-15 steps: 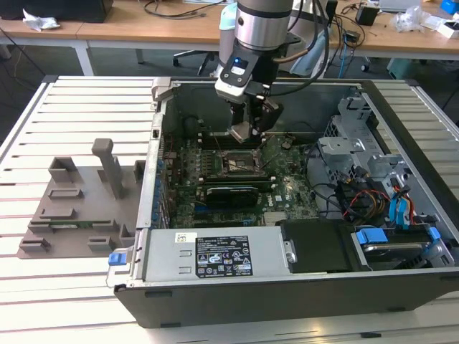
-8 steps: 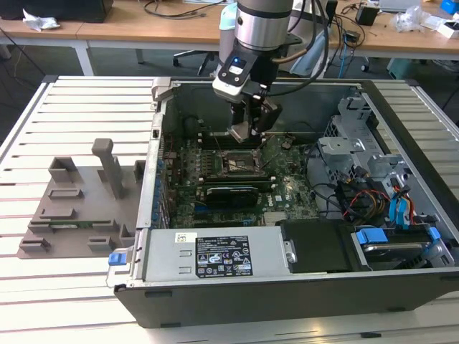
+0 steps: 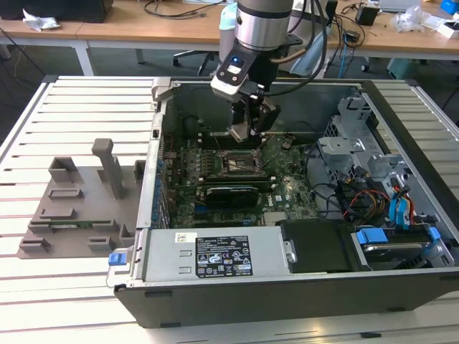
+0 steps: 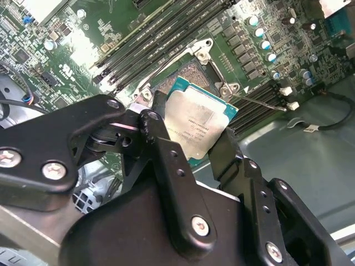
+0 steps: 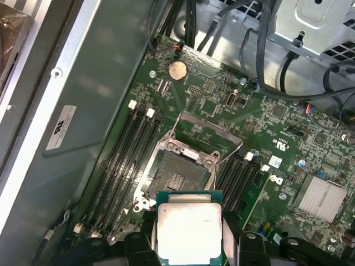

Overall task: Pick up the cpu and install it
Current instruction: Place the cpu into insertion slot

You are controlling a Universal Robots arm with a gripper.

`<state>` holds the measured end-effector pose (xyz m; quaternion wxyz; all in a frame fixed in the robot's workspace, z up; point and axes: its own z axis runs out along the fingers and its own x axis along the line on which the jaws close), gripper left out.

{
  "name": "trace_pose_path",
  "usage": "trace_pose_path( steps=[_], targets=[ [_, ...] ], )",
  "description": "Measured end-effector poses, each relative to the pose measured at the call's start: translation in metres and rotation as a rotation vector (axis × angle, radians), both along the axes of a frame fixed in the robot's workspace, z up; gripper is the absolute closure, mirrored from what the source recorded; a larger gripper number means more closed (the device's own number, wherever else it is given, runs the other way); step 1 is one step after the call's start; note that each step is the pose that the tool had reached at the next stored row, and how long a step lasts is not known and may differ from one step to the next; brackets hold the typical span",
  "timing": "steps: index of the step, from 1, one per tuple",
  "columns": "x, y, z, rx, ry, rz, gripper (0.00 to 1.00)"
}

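jaws tight on the cpu (image 4: 195,125)

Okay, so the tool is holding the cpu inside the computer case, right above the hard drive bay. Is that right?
Not quite. The tool does hold the cpu inside the computer case, but it is above the motherboard's open socket instead. The first wrist view shows the socket just beyond the cpu.

cpu (image 5: 188,226) held by its edges in the gripper (image 5: 188,250), open socket (image 5: 178,173) near, memory slots (image 5: 125,160) flanking
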<state>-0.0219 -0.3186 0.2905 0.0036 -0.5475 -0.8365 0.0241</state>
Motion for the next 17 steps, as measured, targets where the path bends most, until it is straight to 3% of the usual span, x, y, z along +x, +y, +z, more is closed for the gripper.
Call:
trace_pose_path(
  steps=[17],
  targets=[
    [0.0,0.0,-0.0003,-0.0005,0.0001,-0.095,0.45]
  ],
)
